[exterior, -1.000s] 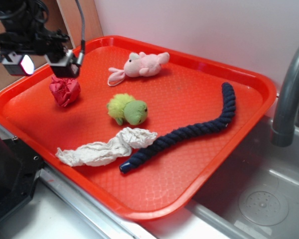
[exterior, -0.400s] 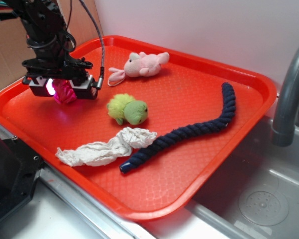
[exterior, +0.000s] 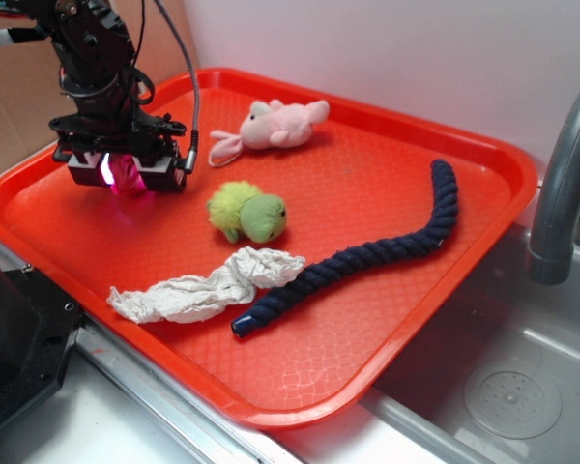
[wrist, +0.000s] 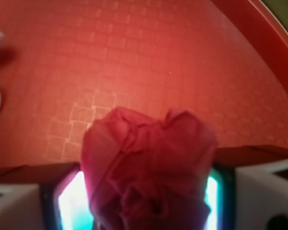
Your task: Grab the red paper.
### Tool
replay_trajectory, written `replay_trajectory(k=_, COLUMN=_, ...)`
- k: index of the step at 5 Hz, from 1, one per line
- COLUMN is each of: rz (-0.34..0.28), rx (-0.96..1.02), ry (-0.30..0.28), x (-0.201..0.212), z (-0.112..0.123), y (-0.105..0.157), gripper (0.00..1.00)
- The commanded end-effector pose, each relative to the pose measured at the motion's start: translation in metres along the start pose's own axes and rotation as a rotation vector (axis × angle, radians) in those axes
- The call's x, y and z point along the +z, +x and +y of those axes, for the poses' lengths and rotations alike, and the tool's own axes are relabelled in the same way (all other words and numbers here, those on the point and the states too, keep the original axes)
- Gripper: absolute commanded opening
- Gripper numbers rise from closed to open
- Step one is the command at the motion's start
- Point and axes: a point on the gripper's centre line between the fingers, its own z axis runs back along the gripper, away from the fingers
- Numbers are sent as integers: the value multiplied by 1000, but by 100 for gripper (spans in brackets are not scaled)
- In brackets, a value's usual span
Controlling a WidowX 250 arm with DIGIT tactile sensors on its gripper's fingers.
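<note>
Exterior view: The hand (exterior: 126, 174) is down at the back left part of the orange-red tray (exterior: 387, 290), with its two lit pads on either side of the red paper (exterior: 128, 177). Only a small part of the paper shows between the pads, glowing pink. The hand appears clenched on the red paper. Whether the paper is touching the tray floor or raised clear of it cannot be told. A pink plush toy (exterior: 275, 126) lies near the tray's back rim, to the right of the hand. A green plush toy (exterior: 249, 213) lies near the tray's middle, apart from the hand. A white crumpled tissue (exterior: 203, 287) lies along the front left part of the tray, and its right end is just beside the near end of a dark blue rope (exterior: 367, 256). The rope curves away toward the right side of the tray. A grey faucet (exterior: 565, 184) stands at the right edge, above a metal sink (exterior: 507, 396).

Wrist view: The red paper (wrist: 149, 167) fills the lower centre, wrinkled and lumpy. A bright pad shows against each of its sides, left (wrist: 74, 203) and right (wrist: 212, 194). The tray floor (wrist: 134, 62) lies behind, with its raised rim (wrist: 264, 33) at upper right.
</note>
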Motion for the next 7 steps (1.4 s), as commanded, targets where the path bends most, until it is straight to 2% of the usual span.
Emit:
replay_trajectory(k=1, rz=62, rx=-141, ry=8, x=28, z=-9, y=8, gripper=0)
replay_trajectory(k=2, rz=121, rx=-253, ry=-29, x=75, z=-22, y=3, gripper=0)
replay_trajectory(k=3, rz=141, rx=-295, ry=-74, x=120, z=-37, y=5, gripper=0)
replay_trajectory(k=4, rz=134, rx=-327, ry=-125, x=151, z=-46, y=4, gripper=0)
replay_trajectory(k=5, rz=107, rx=-378, ry=-150, x=191, z=-55, y=-4, gripper=0)
replay_trajectory(k=6, rz=83, rx=-376, ry=-127, x=204, z=-53, y=-19, gripper=0)
replay_trajectory(k=7, rz=124, rx=-364, ry=-120, x=200, z=-51, y=-18, gripper=0)
